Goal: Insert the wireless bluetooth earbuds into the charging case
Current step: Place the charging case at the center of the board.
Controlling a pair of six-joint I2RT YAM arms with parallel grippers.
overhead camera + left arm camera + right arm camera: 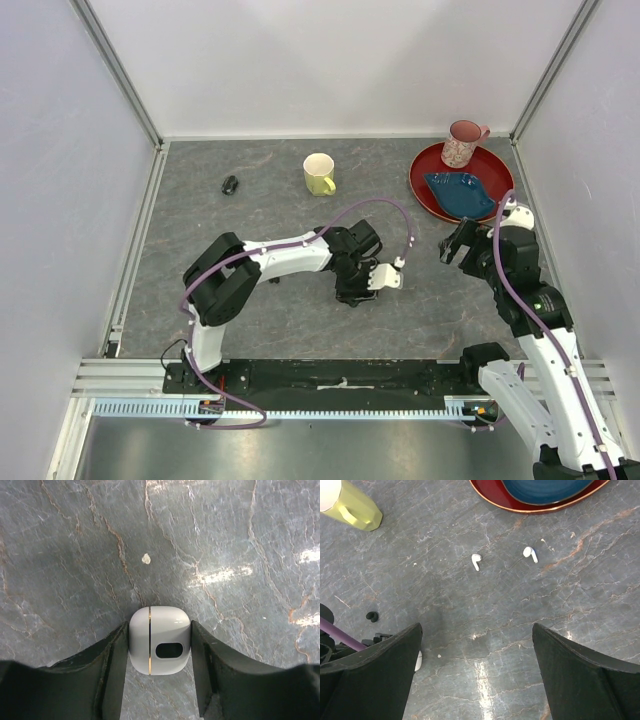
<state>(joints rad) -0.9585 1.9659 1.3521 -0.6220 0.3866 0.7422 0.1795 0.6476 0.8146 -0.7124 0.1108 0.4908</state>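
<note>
My left gripper (160, 626) is opening around the white charging case (160, 639), its lid closed along a gold seam, held low over the grey table. In the top view the gripper (374, 279) and case (388, 275) are at the table's middle. Two glossy white earbuds (476, 561) (530, 554) lie apart on the table ahead of my right gripper (476, 627), which is open and empty above the surface. One black bud (372, 616) lies left of it, near the left arm. The other black bud is not in view. My right gripper (452, 246) hangs right of the case.
A yellow mug (319, 173) stands at the back centre. A red plate (425, 185) holding a blue dish (460, 193) and a pink mug (462, 143) is at the back right. A small black object (230, 185) lies at the back left.
</note>
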